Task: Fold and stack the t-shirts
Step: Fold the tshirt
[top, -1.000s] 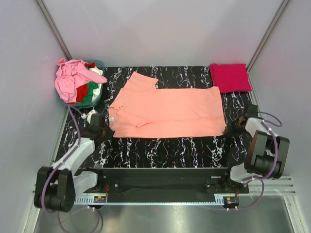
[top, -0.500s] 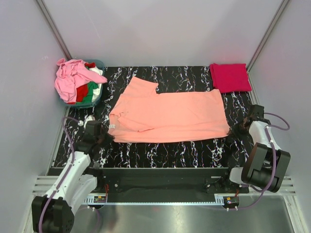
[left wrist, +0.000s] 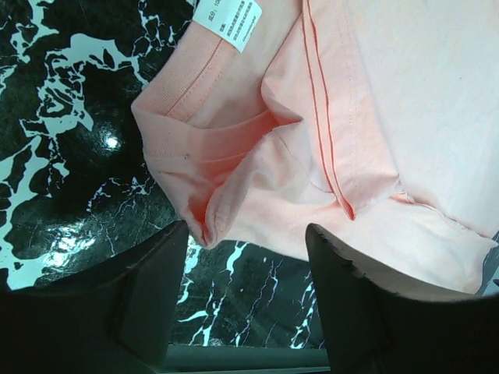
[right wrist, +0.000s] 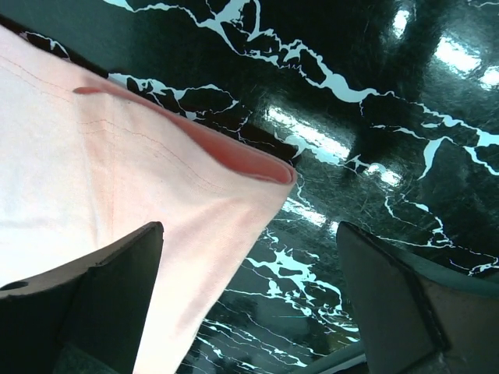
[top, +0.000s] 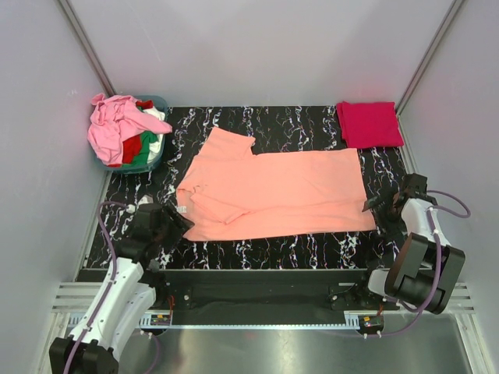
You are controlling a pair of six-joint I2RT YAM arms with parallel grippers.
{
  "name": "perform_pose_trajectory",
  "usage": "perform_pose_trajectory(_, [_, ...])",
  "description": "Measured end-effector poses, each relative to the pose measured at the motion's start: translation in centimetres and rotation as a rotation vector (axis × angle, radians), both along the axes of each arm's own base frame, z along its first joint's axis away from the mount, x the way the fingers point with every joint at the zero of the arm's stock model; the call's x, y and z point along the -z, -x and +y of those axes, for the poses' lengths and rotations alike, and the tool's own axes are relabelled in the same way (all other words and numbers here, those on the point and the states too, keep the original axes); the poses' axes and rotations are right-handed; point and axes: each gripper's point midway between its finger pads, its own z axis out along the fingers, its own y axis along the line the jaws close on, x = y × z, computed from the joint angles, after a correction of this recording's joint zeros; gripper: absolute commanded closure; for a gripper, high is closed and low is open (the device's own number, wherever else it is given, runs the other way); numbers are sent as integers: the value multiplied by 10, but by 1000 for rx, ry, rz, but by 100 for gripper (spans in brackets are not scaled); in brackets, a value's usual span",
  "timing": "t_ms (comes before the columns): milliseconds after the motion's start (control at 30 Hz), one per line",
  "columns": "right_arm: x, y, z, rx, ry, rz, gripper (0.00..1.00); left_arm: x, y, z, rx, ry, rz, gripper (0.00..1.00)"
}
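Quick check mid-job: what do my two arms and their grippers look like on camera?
The left arm and right arm have white links and bulky black joints, each with a looping lilac-grey cable. The left gripper and right gripper are black; wrist views show broad dark fingers, one notched along its edge.

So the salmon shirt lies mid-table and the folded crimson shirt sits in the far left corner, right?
No, the folded crimson shirt sits in the far right corner, as the top external view shows. The salmon shirt does lie mid-table.
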Motion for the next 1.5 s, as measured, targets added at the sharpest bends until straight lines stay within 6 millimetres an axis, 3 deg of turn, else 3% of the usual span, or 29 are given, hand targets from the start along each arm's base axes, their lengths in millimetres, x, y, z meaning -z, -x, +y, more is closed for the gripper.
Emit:
perform_pose_trajectory(200, [-13, 1, -3, 6, 37, -39, 0, -4, 1, 2, 14, -26, 4, 25])
perform_pose_trajectory(367, [-33, -3, 0, -6, 63, -120, 0, -37, -16, 11, 27, -100, -63, 25])
perform_pose_trajectory(467, [-44, -10, 16, -72, 80, -156, 0, -51, -26, 12, 37, -126, -115, 29])
perform_pose_trajectory(633, [-71, -30, 70, -277, 93, -235, 5, -43, -38, 9, 67, -141, -102, 39])
perform_pose_trajectory(833, [-87, -44, 137, -508, 73, -288, 13, -28, -51, -16, 163, -113, -88, 41])
perform_pose_trajectory(1000, [-87, -61, 210, -754, 60, -268, 16, -16, -62, -31, 212, -97, -91, 42])
perform_pose_trajectory(1100, [-89, -69, 268, -920, 52, -271, 19, 8, -60, -28, 207, -114, -32, 43])
perform_pose_trajectory(1233, [-89, -68, 327, -1074, 35, -273, 22, 42, -48, -18, 178, -151, 66, 43])
perform_pose_trajectory(1500, [-76, -59, 412, -1228, -39, -234, 29, 40, -62, -16, 141, -149, 32, 41])
